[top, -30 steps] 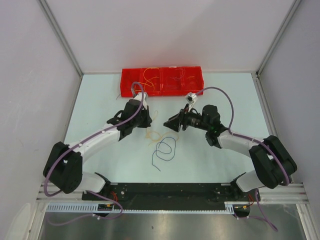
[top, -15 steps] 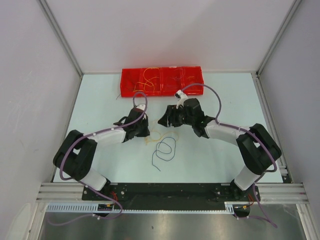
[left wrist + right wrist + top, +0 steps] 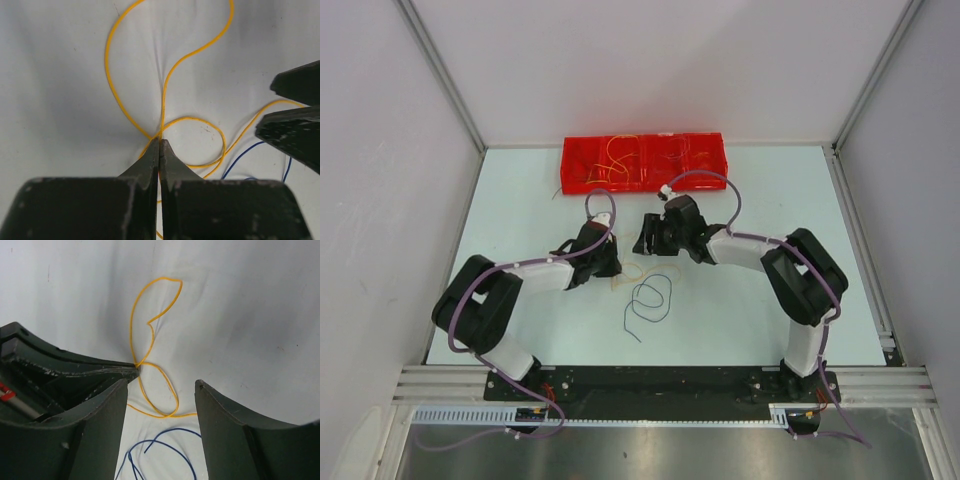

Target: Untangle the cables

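A thin yellow cable (image 3: 632, 271) lies in loose loops on the white table, with a navy cable (image 3: 650, 297) curled just in front of it. My left gripper (image 3: 610, 266) is shut on the yellow cable (image 3: 195, 118) where its strands cross, its tips (image 3: 160, 141) down at the table. My right gripper (image 3: 646, 240) hangs open just behind and right of that spot. In the right wrist view the yellow cable (image 3: 131, 322) and the navy cable (image 3: 170, 429) lie between the spread fingers of the right gripper (image 3: 161, 382), untouched. The navy cable (image 3: 240, 160) passes at lower right in the left wrist view.
A red compartment tray (image 3: 715, 160) with several thin cables inside stands at the back of the table. White walls close in the left, right and back sides. Thick purple arm cables arch over both wrists.
My right arm has swung left and come in close over the yellow cable, its jaws a little narrower. My left arm has come down to the table, still shut on the yellow cable.
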`<control>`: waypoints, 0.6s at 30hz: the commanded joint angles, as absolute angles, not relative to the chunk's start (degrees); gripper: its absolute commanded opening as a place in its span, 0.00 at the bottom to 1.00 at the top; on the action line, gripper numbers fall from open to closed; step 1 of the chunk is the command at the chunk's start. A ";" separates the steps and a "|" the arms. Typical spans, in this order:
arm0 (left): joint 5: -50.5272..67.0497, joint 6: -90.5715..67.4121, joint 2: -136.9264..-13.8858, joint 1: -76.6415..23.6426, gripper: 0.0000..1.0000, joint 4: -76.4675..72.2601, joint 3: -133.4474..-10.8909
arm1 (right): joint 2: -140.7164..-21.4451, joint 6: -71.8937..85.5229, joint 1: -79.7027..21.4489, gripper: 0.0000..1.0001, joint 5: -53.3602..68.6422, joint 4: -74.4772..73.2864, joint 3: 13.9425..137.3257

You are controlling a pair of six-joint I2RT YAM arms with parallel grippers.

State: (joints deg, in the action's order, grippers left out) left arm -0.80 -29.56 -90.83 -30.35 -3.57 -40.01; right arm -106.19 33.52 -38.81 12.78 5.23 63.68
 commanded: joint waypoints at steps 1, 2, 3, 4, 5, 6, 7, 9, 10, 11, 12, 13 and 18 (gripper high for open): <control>-0.44 -30.06 -92.02 -30.06 0.00 -4.75 -38.50 | -108.28 35.15 -39.02 0.60 11.51 5.45 67.76; -0.44 -29.97 -92.02 -30.06 0.00 -4.75 -38.50 | -108.80 35.24 -39.02 0.59 11.34 5.54 68.02; -0.44 -29.88 -92.02 -30.06 0.00 -4.75 -38.41 | -108.81 35.42 -38.94 0.58 11.25 5.80 68.46; -0.44 -29.88 -92.02 -30.06 0.00 -4.75 -38.41 | -108.90 35.59 -38.76 0.57 11.16 6.50 68.55; -0.44 -29.88 -91.85 -30.06 0.01 -4.66 -38.32 | -108.98 35.86 -38.76 0.57 10.99 7.03 68.64; -0.44 -29.80 -91.85 -30.06 0.00 -4.75 -38.32 | -109.07 35.95 -38.85 0.57 10.81 7.38 69.16; -0.44 -29.79 -91.85 -29.97 0.00 -4.75 -38.41 | -109.33 35.95 -38.67 0.57 10.46 7.38 69.60; -0.44 -29.79 -91.85 -29.97 0.00 -4.66 -38.50 | -110.65 36.04 -38.67 0.57 10.72 7.12 70.75; -0.53 -29.71 -91.93 -29.97 0.00 -4.66 -38.58 | -111.26 36.04 -38.67 0.57 11.07 7.29 71.88; -0.44 -29.79 -92.02 -29.88 0.00 -4.48 -38.58 | -112.14 35.69 -38.67 0.56 11.51 7.38 72.50; -0.44 -29.79 -92.02 -29.97 0.00 -4.48 -38.67 | -112.67 35.51 -38.76 0.55 11.60 7.12 73.03; -0.44 -29.79 -92.02 -29.97 0.00 -4.48 -38.67 | -113.11 35.59 -38.93 0.55 11.17 6.86 74.08; -0.44 -29.79 -92.02 -29.97 0.00 -4.48 -38.76 | -115.83 35.77 -38.94 0.51 10.81 6.24 76.28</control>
